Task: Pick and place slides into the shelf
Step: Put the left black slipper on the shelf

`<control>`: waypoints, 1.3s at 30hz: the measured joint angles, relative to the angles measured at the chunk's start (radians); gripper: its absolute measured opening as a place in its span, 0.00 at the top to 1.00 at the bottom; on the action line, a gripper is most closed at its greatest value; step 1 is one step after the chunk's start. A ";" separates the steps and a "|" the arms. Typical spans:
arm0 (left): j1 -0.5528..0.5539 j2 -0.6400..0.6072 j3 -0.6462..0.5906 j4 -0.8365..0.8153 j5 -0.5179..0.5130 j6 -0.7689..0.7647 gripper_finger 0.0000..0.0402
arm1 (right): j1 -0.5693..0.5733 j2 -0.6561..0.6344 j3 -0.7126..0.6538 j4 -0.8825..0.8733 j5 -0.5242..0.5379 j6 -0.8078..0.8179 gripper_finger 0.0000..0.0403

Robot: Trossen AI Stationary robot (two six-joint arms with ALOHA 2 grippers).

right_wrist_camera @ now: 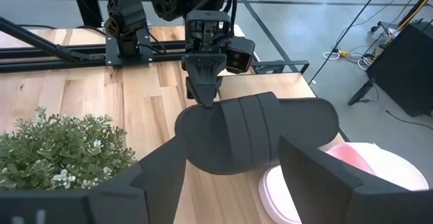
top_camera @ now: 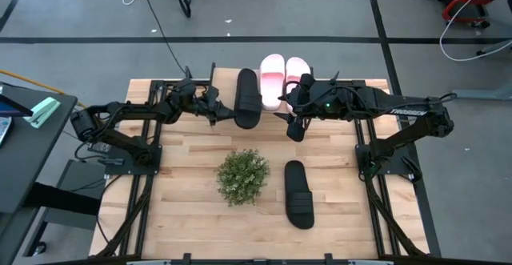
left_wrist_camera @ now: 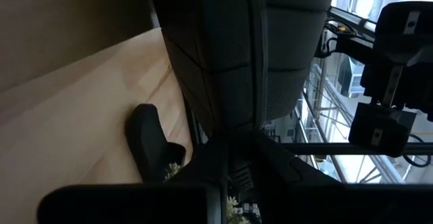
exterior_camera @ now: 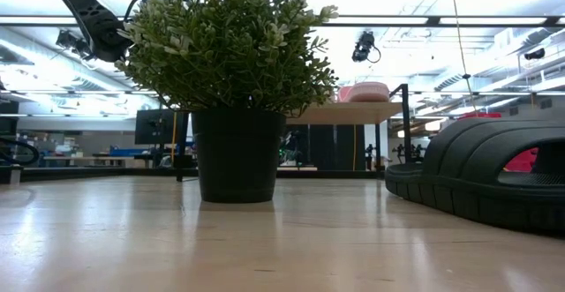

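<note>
Left gripper (top_camera: 218, 107) pinched shut on a black slide (top_camera: 247, 98), holding it over the shelf (exterior_camera: 353, 112), beside the pink slides (top_camera: 282, 78). Right gripper (top_camera: 298, 129) just past them, jaws apart, empty. No readable writing. Plant (top_camera: 242, 176) hides the left part of the shelf in low view. Second black slide (top_camera: 298, 194) lies nearer, clear tabletop around.

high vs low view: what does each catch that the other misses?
Only the high view: both arms whole, the left gripper shut on a black slide over the shelf, the right gripper open beside it, and both pink-and-white slides from above.
Only the low view: the room behind, and the shelf's underside.
Both: the potted plant, the second black slide on the table, and the shelf.
</note>
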 joint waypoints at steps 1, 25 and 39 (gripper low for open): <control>0.000 0.000 0.000 0.000 0.001 0.004 0.89 | 0.000 0.000 0.000 0.000 0.000 0.000 0.40; 0.020 0.000 0.000 0.023 -0.022 -0.056 0.89 | 0.000 0.000 0.000 0.000 0.000 0.000 0.40; 0.021 -0.001 0.003 -0.004 -0.058 -0.037 0.66 | 0.001 0.000 0.000 0.000 -0.001 0.025 0.40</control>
